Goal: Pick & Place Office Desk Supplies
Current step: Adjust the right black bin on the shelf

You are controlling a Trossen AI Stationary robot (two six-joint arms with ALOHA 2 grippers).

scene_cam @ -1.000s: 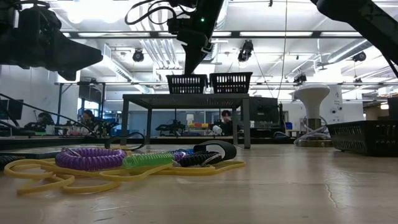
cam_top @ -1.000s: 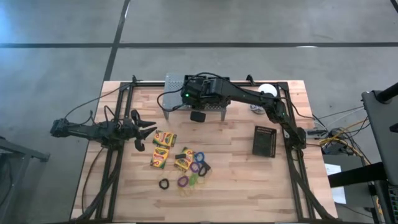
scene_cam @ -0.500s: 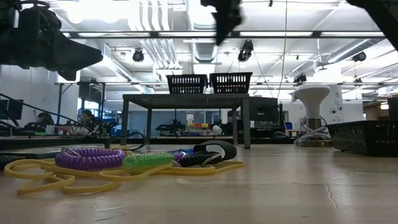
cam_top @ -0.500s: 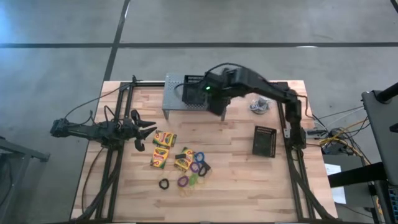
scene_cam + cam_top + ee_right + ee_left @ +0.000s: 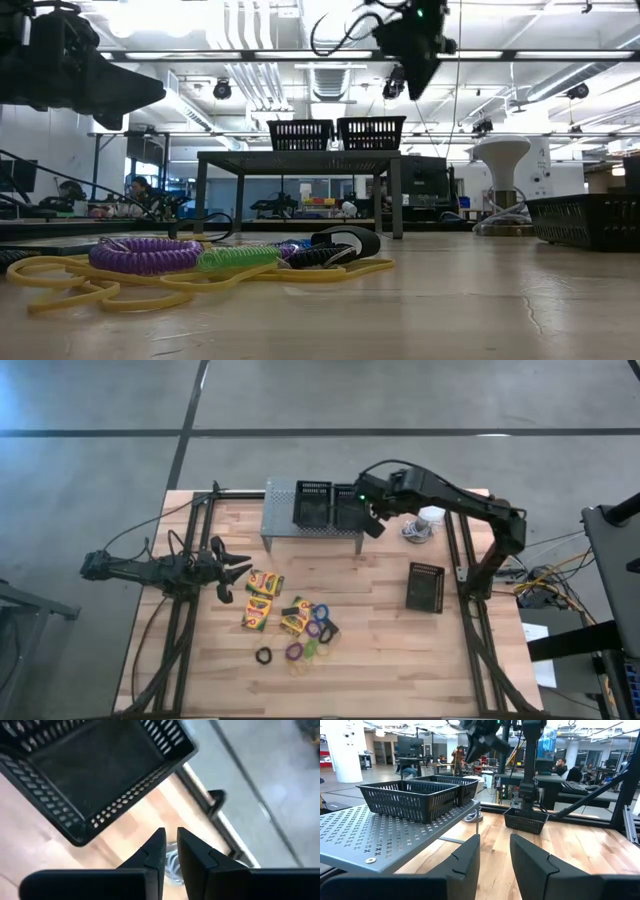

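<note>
Since a second ago the right gripper point(image 5: 374, 525) swung off the two mesh baskets point(image 5: 330, 508) on the stand point(image 5: 280, 520) with nearly closed, empty fingers, and its wrist view shows one basket point(image 5: 90, 775) below, while left gripper point(image 5: 232, 565) waits open by crayon boxes point(image 5: 262, 598).

**An open workshop hall around a wooden surface**

The surface point(image 5: 380, 650) is of pale wooden planks and stands on a grey concrete floor point(image 5: 90, 450) crossed by dark seams. Beyond it the room is a large open hall: long strip lights point(image 5: 180, 55) and white ducts point(image 5: 240, 40) run across the ceiling, and a thick white column point(image 5: 347, 750) stands to one side. Desks and screens point(image 5: 407, 745) fill the far space, where several people point(image 5: 362, 190) sit or stand.
</note>
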